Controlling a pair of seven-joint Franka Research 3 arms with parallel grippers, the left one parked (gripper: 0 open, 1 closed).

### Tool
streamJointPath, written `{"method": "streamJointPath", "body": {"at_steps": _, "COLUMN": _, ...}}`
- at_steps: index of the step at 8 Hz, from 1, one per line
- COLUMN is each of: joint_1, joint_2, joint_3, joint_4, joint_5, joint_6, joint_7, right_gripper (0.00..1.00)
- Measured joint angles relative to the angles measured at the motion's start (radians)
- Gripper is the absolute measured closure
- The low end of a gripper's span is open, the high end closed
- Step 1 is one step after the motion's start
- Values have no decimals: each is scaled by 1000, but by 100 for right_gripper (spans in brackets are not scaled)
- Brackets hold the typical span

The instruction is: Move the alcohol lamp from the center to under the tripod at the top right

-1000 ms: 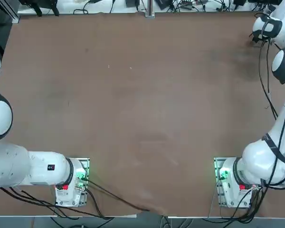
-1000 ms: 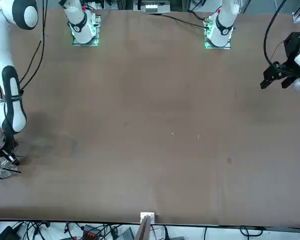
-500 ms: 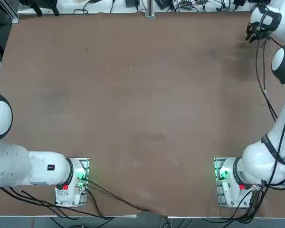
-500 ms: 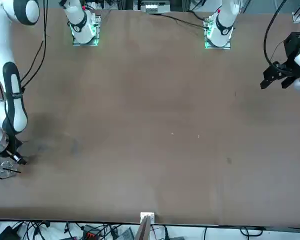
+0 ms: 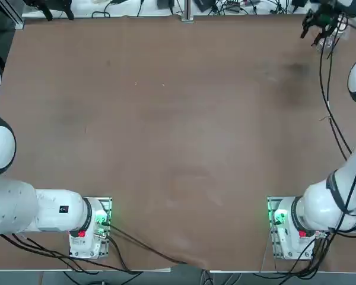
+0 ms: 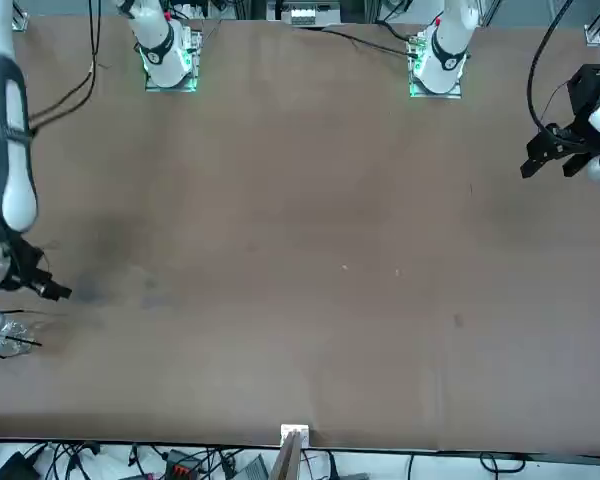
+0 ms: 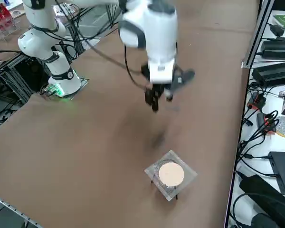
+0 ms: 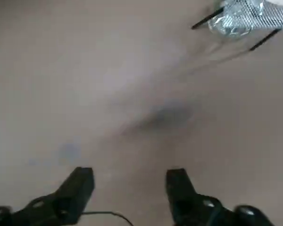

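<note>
My right gripper (image 8: 127, 186) hangs above bare table with jaws spread and empty, because the alcohol lamp (image 8: 232, 22) already sits under the tripod (image 7: 170, 175) in the far right corner.

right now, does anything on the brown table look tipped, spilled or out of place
Nothing stands out. The thin-legged dark metal tripod with a round white disc stands upright, the small clear glass alcohol lamp sits under it, and the right gripper hangs open and empty nearby.
</note>
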Motion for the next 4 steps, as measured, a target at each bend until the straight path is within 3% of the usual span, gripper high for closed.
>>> {"method": "streamJointPath", "body": {"at_steps": 4, "joint_1": 72, "joint_2": -246, "joint_3": 26, "joint_4": -1, "joint_5": 0, "joint_6": -232, "joint_7": -38, "right_gripper": 0}}
